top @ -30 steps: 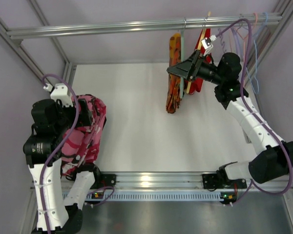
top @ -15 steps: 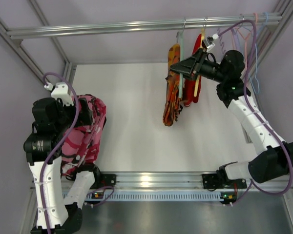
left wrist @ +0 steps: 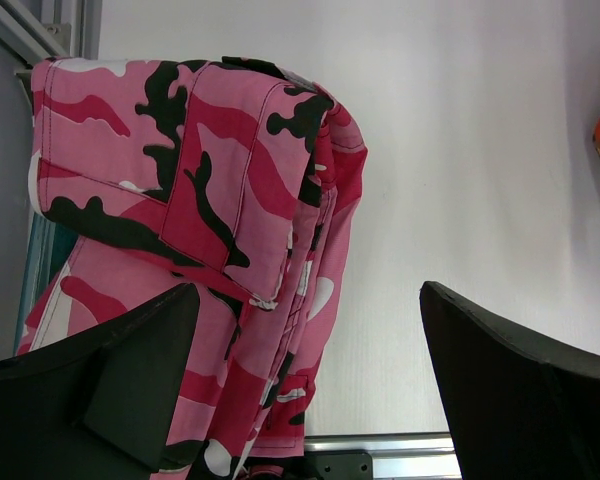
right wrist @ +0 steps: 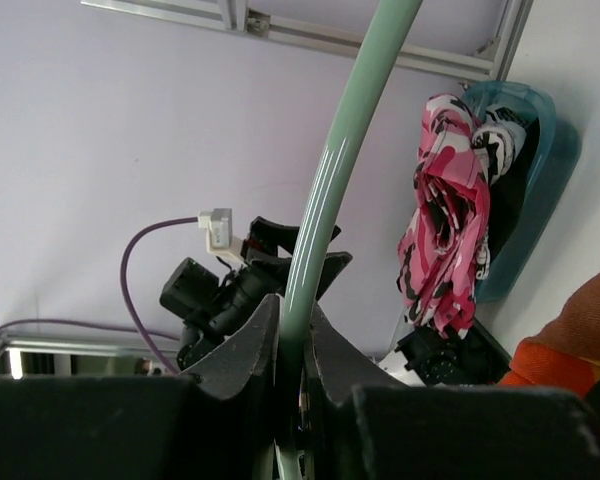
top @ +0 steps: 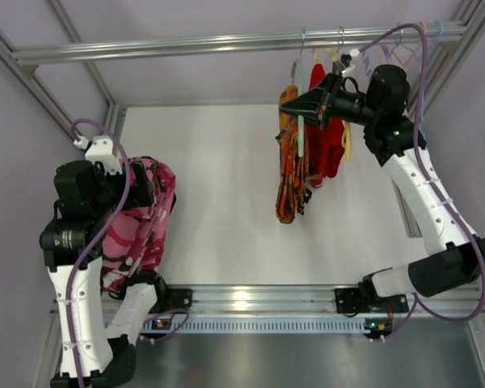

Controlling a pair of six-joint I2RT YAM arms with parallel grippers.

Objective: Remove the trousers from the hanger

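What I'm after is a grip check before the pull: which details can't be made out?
Top view: where the trousers drape over the hanger; the right gripper and cloth folds cover it.
Right wrist view: trousers cut off by the lower right edge; only an orange corner shows.
Top view: the hanger's hook on the rail, too small.

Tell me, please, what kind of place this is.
Probably a robot test cell, not a home: an aluminium rail carrying the hanger with the trousers, a white table, and two robot arms bolted at its edge.
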